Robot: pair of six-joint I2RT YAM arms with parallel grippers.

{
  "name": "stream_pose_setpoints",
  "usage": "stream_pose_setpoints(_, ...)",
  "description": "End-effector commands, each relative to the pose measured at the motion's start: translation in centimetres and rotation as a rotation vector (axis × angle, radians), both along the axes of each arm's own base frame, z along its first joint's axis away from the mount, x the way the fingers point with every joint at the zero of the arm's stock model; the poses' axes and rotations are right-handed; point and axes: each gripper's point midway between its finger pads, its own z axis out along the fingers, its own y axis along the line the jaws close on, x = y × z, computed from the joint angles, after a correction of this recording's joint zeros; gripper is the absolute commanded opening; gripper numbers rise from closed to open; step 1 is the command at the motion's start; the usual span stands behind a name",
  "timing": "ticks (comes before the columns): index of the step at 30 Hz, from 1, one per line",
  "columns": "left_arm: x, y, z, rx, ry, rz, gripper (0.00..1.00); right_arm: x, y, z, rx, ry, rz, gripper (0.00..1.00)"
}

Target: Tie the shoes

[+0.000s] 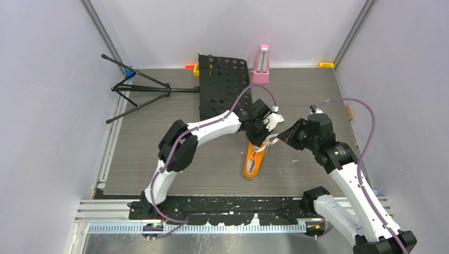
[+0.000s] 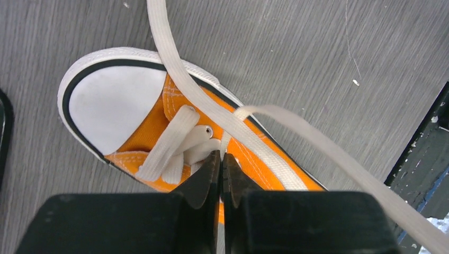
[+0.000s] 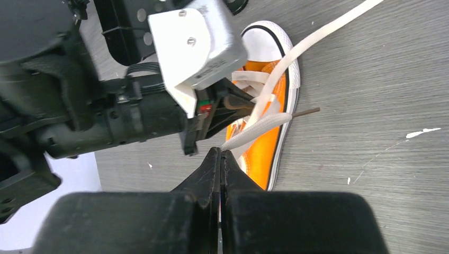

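The orange sneaker (image 1: 254, 161) lies on the grey table, its white toe cap (image 2: 114, 100) pointing away from the arm bases. My left gripper (image 1: 258, 138) is low over the lacing, jaws shut (image 2: 221, 155) on a white lace (image 2: 204, 148) at the eyelets. My right gripper (image 1: 279, 138) is just right of the shoe, jaws shut (image 3: 220, 152) on the other white lace (image 3: 254, 129), which runs slack from the shoe to its tips. A free lace end (image 2: 174, 69) crosses the toe and runs off across the table. The left gripper's body (image 3: 132, 111) hides the shoe's middle in the right wrist view.
A black perforated plate (image 1: 222, 84) lies behind the shoe, with a pink metronome (image 1: 260, 66) next to it. A black tripod (image 1: 140, 90) lies at the back left. A yellow block (image 1: 326, 64) sits at the back right corner. White walls enclose the table.
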Motion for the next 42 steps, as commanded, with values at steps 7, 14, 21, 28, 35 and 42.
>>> stream_pose_setpoints(7, 1.4, 3.5, 5.8, -0.045, -0.080, 0.184, 0.00, 0.0, -0.2, -0.7, -0.075, -0.056, 0.079, 0.00)
stream_pose_setpoints(14, 0.8, 4.2, 6.7, -0.097, -0.049, 0.255, 0.00, 0.2, 3.6, -0.2, -0.055, -0.084, 0.381, 0.00)
stream_pose_setpoints(21, 0.2, 4.0, 6.5, -0.155, 0.031, 0.286, 0.00, -0.2, 8.4, -0.5, -0.007, -0.083, 0.585, 0.00)
stream_pose_setpoints(28, 0.4, 4.3, 7.0, -0.277, 0.110, 0.317, 0.00, -1.7, 9.3, 0.1, 0.050, -0.183, 0.660, 0.00)
stream_pose_setpoints(35, 0.2, 4.5, 7.2, -0.371, 0.145, 0.301, 0.00, -1.4, 10.7, 1.0, 0.094, -0.243, 0.751, 0.00)
stream_pose_setpoints(42, 0.1, 4.4, 7.4, -0.404, 0.139, 0.287, 0.00, -2.0, 12.6, 0.4, 0.212, -0.114, 0.846, 0.00)
